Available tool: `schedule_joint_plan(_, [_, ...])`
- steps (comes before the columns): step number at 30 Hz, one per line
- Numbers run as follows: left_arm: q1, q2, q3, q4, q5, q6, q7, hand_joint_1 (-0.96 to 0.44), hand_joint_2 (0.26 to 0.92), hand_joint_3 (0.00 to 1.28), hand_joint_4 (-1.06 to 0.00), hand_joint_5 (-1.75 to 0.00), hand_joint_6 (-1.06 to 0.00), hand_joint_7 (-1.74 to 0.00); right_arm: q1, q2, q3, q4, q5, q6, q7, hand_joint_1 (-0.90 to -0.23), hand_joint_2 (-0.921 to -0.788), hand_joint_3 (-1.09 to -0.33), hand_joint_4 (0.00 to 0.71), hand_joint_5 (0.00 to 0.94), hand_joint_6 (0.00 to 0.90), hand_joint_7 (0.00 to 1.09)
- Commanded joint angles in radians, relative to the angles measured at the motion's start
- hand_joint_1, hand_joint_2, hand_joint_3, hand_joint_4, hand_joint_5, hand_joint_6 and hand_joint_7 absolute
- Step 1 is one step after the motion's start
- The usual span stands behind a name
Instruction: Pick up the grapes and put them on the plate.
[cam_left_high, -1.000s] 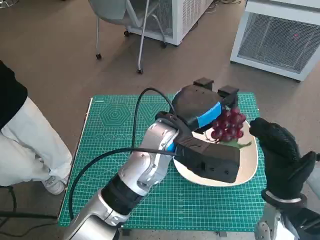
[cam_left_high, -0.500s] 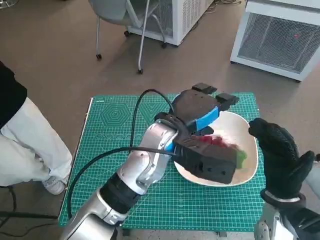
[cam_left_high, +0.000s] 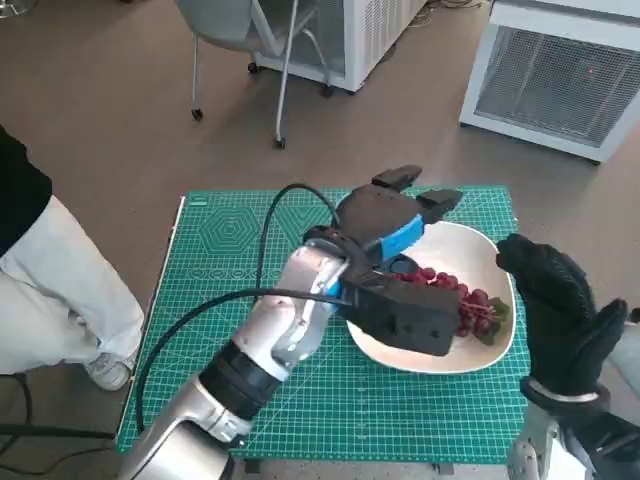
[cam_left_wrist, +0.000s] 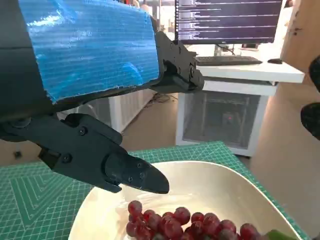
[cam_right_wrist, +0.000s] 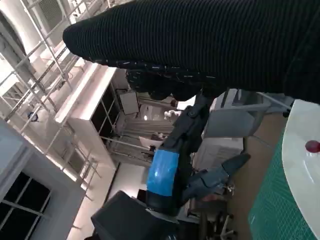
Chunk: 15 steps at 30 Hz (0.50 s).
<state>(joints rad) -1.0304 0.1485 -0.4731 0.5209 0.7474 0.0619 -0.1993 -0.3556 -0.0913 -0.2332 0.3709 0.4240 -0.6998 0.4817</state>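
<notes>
Now | grapes (cam_left_high: 465, 303) on plate (cam_left_high: 490, 345) | left hand (cam_left_high: 385, 215) released, fingers spread above

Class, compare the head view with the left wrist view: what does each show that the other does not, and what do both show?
Only the head view shows a chair and a person's leg. Only the left wrist view shows a monitor on a desk. Both show the grapes lying on the white plate, the green mat and the open left robot hand above.
</notes>
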Motion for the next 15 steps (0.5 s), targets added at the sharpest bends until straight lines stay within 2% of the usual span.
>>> schedule_joint_plan(1, [0.051,0.059,0.061,-0.073,-0.051,-0.043,0.026,-0.49,0.893,0.0,0.0,0.0,-0.27,0.0,0.013,0.003,0.0,0.009,0.0,0.003,0.002,-0.393,-0.921,-0.606,0.449,0.409,0.222,0.83])
schedule_joint_plan(6, [0.144,0.11,0.157,-0.116,-0.149,-0.164,0.107,-0.49,0.908,0.01,0.0,0.0,-0.27,0.0,0.014,0.002,-0.002,0.004,0.002,0.005,0.002,-0.393,-0.921,-0.606,0.45,0.407,0.222,0.83])
schedule_joint_plan(10, [0.22,0.132,0.254,-0.102,-0.284,-0.303,0.147,-0.5,0.918,0.04,0.0,0.0,-0.24,0.0,0.015,0.001,-0.003,0.0,0.001,0.005,-0.001,-0.393,-0.921,-0.606,0.45,0.406,0.222,0.82])
schedule_joint_plan(12, [0.253,0.134,0.303,-0.084,-0.369,-0.377,0.142,-0.52,0.919,0.07,0.0,0.0,-0.2,0.0,0.015,0.002,-0.003,-0.002,-0.001,0.005,-0.003,-0.393,-0.921,-0.606,0.451,0.405,0.222,0.82])
schedule_joint_plan(15, [0.293,0.122,0.377,-0.045,-0.54,-0.482,0.076,-0.54,0.92,0.11,0.0,0.0,-0.15,0.0,0.012,0.003,-0.001,-0.004,-0.004,0.005,-0.007,-0.393,-0.921,-0.606,0.451,0.404,0.223,0.82])
